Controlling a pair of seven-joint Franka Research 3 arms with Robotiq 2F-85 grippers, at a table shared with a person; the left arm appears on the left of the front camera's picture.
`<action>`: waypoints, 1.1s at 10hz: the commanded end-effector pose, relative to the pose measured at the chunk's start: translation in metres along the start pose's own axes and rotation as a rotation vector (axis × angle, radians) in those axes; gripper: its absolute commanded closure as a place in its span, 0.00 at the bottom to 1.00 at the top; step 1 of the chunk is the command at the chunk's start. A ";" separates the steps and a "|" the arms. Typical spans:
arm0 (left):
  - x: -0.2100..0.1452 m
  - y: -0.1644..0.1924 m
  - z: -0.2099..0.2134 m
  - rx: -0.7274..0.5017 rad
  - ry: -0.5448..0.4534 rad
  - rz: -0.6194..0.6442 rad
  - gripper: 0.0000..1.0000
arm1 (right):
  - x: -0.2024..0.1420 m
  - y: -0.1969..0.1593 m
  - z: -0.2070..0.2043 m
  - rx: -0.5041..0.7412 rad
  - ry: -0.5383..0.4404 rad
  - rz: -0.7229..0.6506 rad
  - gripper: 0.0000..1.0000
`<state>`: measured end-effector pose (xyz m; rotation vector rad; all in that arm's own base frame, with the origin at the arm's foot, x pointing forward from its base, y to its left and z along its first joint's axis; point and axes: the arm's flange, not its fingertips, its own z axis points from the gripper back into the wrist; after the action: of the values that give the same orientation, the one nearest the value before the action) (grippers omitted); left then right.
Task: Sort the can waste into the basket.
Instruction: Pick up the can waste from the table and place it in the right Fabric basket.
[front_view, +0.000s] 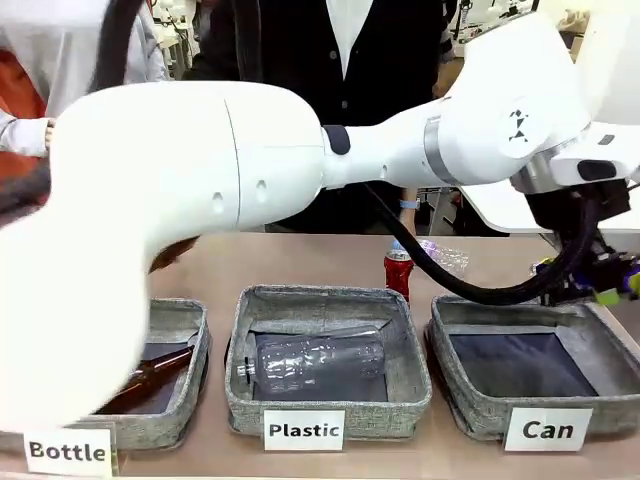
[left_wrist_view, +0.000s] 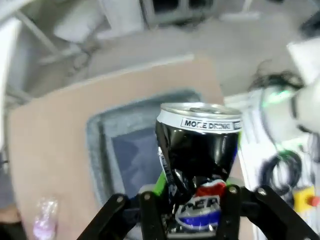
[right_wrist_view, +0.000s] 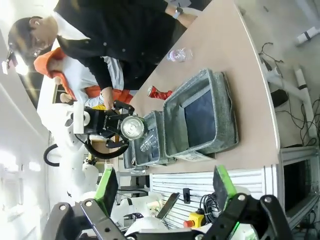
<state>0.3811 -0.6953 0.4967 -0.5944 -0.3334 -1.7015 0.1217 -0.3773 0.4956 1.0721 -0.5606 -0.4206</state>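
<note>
Three baskets sit in a row along the worktop's (front_view: 300, 260) near edge. The Bottle basket (front_view: 165, 428) is at the left with a brown bottle (front_view: 150, 378) inside. The Plastic basket (front_view: 410, 390) is in the middle, holding a clear bottle (front_view: 312, 365). The Can basket (front_view: 470, 405) is at the right, with nothing on its dark lining.

Towards the far edge, behind the gap between the Plastic and Can baskets, the red can (front_view: 398, 272) stands upright. A crumpled clear bottle (front_view: 445, 258) lies just beside it, and a person (front_view: 340, 50) in dark clothes stands at that edge.

And the left arm (front_view: 200, 170) is the big obstacle here! It sweeps from the left right across to the worktop's right end, hiding much of the far edge. Its wrist dips over the Can basket's far right corner.

The left claw (left_wrist_view: 195, 200) is pinching the black can (left_wrist_view: 200, 150) low on its dented body, silver top pointing away from the wrist. The can is up in the air, and the Can basket's lining lies straight beneath it.

The right claw (right_wrist_view: 165, 187) hangs spread wide off the right end, nothing between its pads, well apart from both cans.
</note>
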 end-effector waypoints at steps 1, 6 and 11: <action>0.003 0.000 0.008 0.042 -0.066 0.015 0.63 | -0.006 0.007 -0.009 -0.007 0.004 -0.001 0.00; -0.005 0.002 -0.002 0.012 0.009 0.004 0.05 | -0.006 0.007 -0.009 -0.007 0.004 -0.001 0.00; -0.008 0.003 0.012 0.061 -0.019 0.041 0.00 | -0.006 0.007 -0.009 -0.007 0.004 -0.001 0.00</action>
<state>0.3920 -0.6930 0.4987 -0.5981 -0.3740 -1.6712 0.1288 -0.3707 0.4970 1.0717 -0.5490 -0.4035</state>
